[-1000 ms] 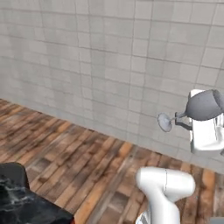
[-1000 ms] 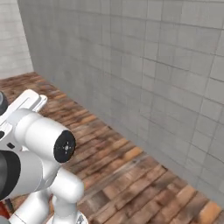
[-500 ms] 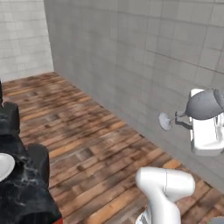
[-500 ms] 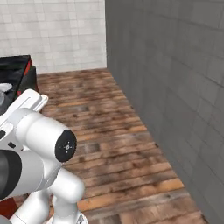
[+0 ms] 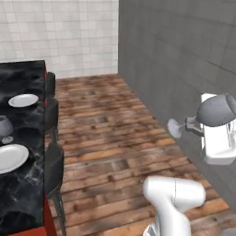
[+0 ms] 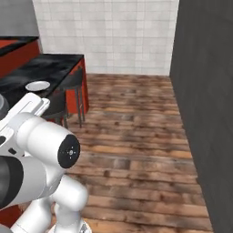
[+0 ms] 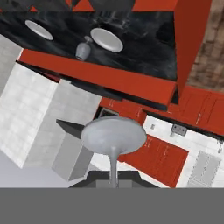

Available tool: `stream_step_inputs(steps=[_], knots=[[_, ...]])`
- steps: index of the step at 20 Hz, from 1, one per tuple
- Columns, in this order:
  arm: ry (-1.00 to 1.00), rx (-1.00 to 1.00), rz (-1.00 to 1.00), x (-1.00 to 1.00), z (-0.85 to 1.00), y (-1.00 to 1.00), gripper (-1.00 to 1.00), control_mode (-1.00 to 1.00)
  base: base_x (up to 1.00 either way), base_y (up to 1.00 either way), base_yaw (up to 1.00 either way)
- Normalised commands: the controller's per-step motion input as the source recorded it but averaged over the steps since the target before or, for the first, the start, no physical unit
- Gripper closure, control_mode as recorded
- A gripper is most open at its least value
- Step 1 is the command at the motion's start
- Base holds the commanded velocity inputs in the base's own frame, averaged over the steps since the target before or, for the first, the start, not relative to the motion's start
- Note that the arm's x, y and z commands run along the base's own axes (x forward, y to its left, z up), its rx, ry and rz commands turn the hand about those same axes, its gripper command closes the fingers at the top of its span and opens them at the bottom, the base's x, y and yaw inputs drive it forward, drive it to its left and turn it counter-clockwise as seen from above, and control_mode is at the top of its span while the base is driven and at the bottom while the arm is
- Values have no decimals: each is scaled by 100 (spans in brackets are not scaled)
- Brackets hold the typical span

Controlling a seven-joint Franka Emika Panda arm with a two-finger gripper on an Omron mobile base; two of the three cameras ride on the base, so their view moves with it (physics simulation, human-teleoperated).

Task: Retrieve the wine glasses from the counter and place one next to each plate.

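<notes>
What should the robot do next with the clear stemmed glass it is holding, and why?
Probably carry it toward the black marbled bar. The gripper is shut on the clear stemmed wine glass, held sideways over the wooden floor. One white round plate has a second glass beside it; the far plate seems to have none.

Black marbled bar (image 5: 27, 193) w/ two white plates (image 5: 23, 100) (image 5: 10, 158), one wine glass (image 5: 4, 128) btwn them.

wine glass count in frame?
2. One wine glass is held sideways in the shut gripper. The other glass stands on the black bar between the two white plates.
</notes>
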Motion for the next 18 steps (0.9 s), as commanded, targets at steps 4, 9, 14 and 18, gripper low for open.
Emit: stream_step_inputs(steps=[4, 9, 14, 18], knots=[[0, 0, 0, 0, 0, 0, 100, 100, 61, -95, 45], [0, 0, 0, 0, 0, 0, 100, 100, 84, -100, 34], [0, 0, 0, 0, 0, 0, 100, 100, 100, -91, 34], [0, 0, 0, 0, 0, 0, 100, 100, 100, -74, 37]])
